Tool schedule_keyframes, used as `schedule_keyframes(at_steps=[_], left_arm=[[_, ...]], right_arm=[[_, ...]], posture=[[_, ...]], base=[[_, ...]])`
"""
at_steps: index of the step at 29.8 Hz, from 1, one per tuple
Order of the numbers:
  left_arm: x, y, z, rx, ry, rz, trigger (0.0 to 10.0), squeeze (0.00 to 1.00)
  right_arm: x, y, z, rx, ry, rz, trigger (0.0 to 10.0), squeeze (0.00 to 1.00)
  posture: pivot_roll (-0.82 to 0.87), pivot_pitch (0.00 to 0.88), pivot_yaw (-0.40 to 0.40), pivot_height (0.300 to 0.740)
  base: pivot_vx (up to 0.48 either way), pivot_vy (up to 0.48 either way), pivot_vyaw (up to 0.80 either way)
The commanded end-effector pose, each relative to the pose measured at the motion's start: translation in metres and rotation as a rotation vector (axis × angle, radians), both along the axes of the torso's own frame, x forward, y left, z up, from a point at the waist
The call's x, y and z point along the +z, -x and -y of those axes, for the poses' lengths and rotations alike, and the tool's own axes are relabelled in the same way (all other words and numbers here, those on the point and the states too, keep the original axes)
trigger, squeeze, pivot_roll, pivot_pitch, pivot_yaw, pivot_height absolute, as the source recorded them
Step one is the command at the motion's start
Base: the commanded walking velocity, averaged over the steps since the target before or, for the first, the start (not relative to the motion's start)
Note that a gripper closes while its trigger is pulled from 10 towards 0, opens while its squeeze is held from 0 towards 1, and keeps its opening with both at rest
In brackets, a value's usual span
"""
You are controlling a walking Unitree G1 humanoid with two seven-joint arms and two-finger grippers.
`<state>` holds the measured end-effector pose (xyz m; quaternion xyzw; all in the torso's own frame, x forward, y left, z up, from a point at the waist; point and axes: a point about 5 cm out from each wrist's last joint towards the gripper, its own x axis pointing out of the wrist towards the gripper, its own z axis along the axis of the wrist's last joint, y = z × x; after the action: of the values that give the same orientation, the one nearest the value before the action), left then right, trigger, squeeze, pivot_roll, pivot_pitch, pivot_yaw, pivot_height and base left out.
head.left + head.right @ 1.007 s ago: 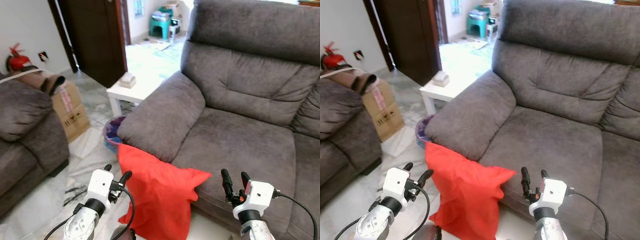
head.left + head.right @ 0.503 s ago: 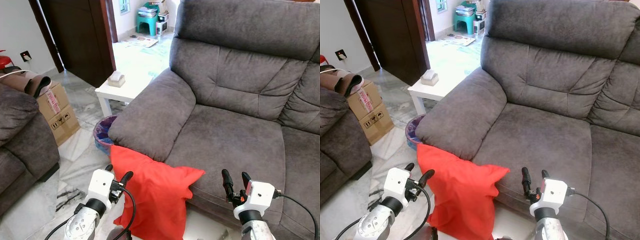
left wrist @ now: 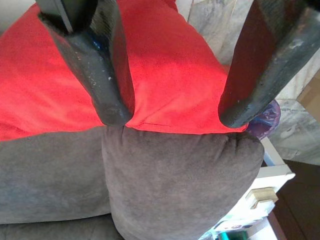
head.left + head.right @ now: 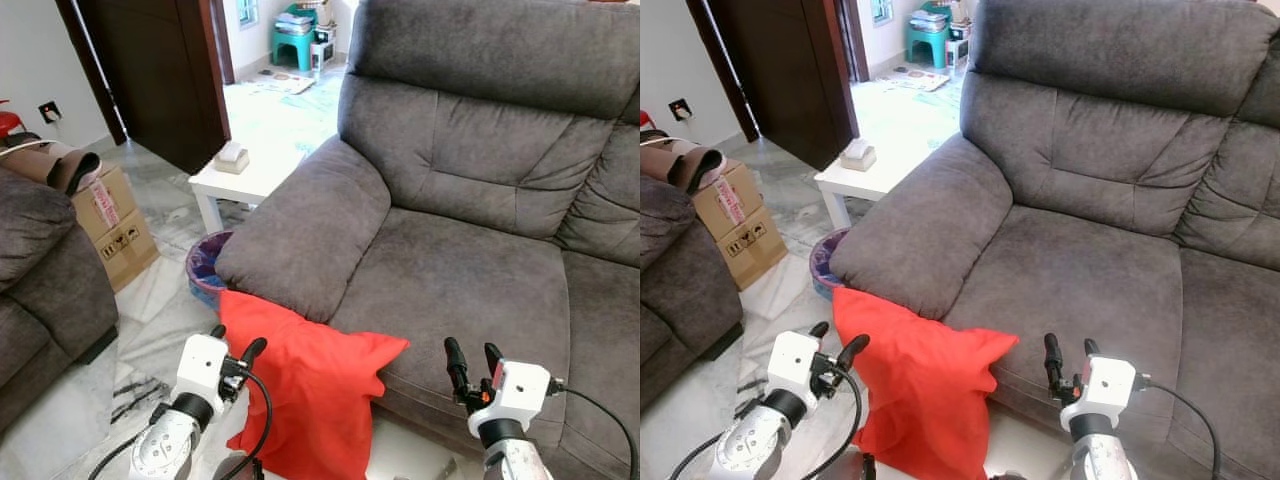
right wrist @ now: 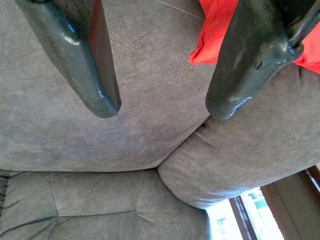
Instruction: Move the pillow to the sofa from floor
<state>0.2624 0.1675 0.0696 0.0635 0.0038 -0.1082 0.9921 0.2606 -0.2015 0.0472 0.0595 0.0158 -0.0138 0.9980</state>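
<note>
A soft red fabric pillow [image 4: 320,385] is seen propped on the floor against the grey upholstered sofa [image 4: 470,270] front, flanked by the left gripper [image 4: 233,352] and right gripper [image 4: 473,362] (both open, empty), so a one-sided pinch could let it slump away.

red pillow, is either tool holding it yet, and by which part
Nothing is held. The left tool and right tool are both open, apart from the red pillow leaning against the sofa.

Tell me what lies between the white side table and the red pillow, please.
A purple-lined bin sits between the white table and the red pillow, seen in the eye views.
</note>
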Motion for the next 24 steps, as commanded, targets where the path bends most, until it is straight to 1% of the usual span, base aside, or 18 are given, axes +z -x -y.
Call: schedule_keyframes(at_steps=[1, 8, 13, 17, 24], left_arm=[[-0.0005, 0.0001, -0.0024, 0.01, -0.009, -0.001, 10.0, 0.0], [-0.0003, 0.0003, -0.0028, 0.013, -0.01, 0.001, 10.0, 0.0], [-0.0003, 0.0004, -0.0032, 0.016, -0.009, 0.001, 10.0, 0.0], [-0.0001, 0.0002, -0.0033, 0.016, -0.009, 0.003, 10.0, 0.0], [0.0003, 0.0002, -0.0041, 0.023, -0.009, 0.005, 10.0, 0.0]], right_arm=[[-0.0023, 0.0014, 0.0015, -0.009, -0.001, -0.009, 10.0, 0.0], [-0.0024, 0.0012, 0.001, -0.007, -0.004, -0.011, 10.0, 0.0], [-0.0045, 0.0009, 0.0, -0.002, 0.01, -0.034, 10.0, 0.0], [-0.0046, 0.0007, 0.0003, -0.01, 0.002, -0.028, 10.0, 0.0], [-0.0035, 0.001, 0.0011, -0.012, 0.007, -0.021, 10.0, 0.0]], posture=[[-0.01, 0.108, 0.022, 0.614], [-0.01, 0.11, 0.023, 0.614], [-0.01, 0.109, 0.024, 0.614], [-0.01, 0.109, 0.023, 0.589], [-0.01, 0.109, 0.021, 0.589]], base=[[0.0, 0.0, 0.0], [0.0, 0.0, 0.0], [0.0, 0.0, 0.0], [0.0, 0.0, 0.0], [0.0, 0.0, 0.0]])
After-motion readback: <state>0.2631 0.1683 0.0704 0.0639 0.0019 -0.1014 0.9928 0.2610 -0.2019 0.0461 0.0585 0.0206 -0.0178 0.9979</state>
